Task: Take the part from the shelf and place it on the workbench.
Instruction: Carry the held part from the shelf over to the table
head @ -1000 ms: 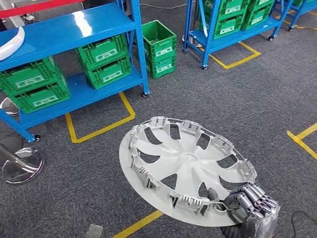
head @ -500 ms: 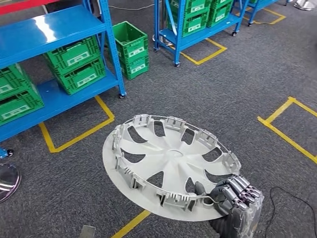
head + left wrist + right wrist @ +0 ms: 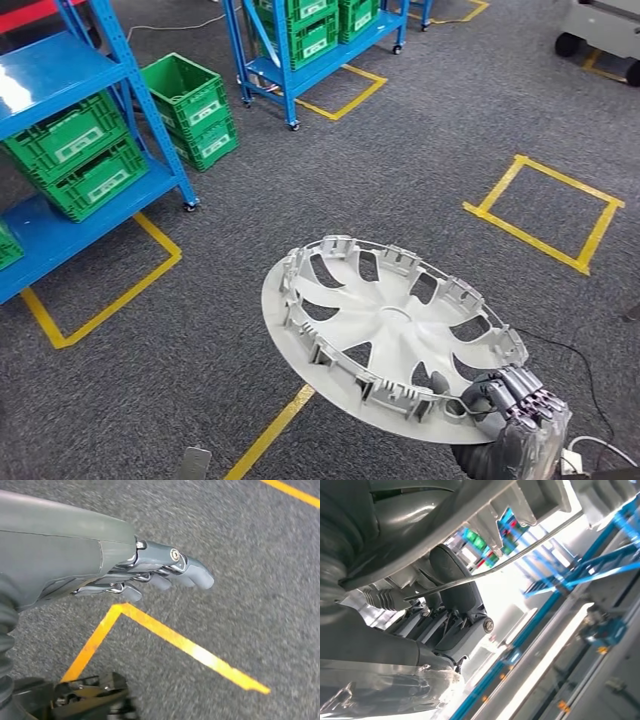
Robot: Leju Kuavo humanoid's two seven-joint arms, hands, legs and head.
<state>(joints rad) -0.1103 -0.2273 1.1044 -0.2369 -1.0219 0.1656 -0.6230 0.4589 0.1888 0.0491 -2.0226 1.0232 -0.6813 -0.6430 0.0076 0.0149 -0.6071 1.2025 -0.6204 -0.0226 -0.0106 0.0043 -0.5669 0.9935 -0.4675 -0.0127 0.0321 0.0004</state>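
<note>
The part is a pale grey wheel cover (image 3: 377,325) with spoke cut-outs and clips around its rim. I carry it nearly flat above the grey carpet, inner side up. My right hand (image 3: 513,425) grips its near right edge, thumb over the rim and fingers curled beneath. In the right wrist view the cover's rim (image 3: 471,510) runs just above my right hand (image 3: 452,615). My left hand (image 3: 158,575) hangs over the carpet with its fingers loosely bent and nothing in it.
A blue shelf rack (image 3: 90,110) with green crates (image 3: 75,155) stands at the left, two more crates (image 3: 189,105) stacked beside it on the floor. Another blue rack (image 3: 302,40) is further back. Yellow floor tape (image 3: 543,215) marks squares on the carpet. A cable (image 3: 581,370) lies at right.
The whole view has swung to the right: racks and crates slid left, and a yellow taped square came into sight at right. My right hand keeps its grip on the wheel cover.
</note>
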